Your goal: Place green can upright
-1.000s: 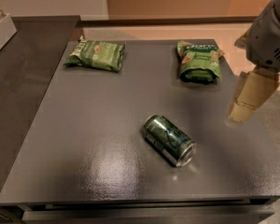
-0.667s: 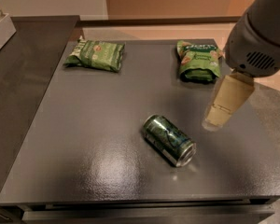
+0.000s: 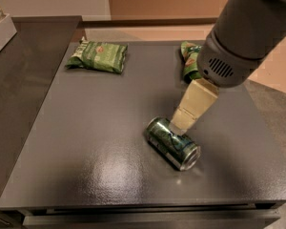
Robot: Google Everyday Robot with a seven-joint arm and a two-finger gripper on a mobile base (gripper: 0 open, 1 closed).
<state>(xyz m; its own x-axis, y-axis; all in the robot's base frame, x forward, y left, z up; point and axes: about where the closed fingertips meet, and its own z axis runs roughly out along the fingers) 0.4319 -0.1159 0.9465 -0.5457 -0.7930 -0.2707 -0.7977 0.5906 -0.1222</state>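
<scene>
The green can [image 3: 173, 142] lies on its side on the dark grey table [image 3: 95, 128], a little right of centre near the front. Its silver top faces the front right. It is dark green with pale swirly markings. My gripper [image 3: 184, 123] reaches down from the upper right, its cream-coloured tip at the can's upper far side, touching or just above it. The grey arm housing [image 3: 243, 37] fills the upper right corner.
A flat green snack bag [image 3: 97, 56] lies at the table's back left. A second green bag [image 3: 190, 61] at the back right is partly hidden behind my arm. A darker counter [image 3: 19, 70] adjoins the table on the left.
My arm has swung left and down from the right edge of the table, bringing the gripper's tip to the can. The can and the bags have not moved.
</scene>
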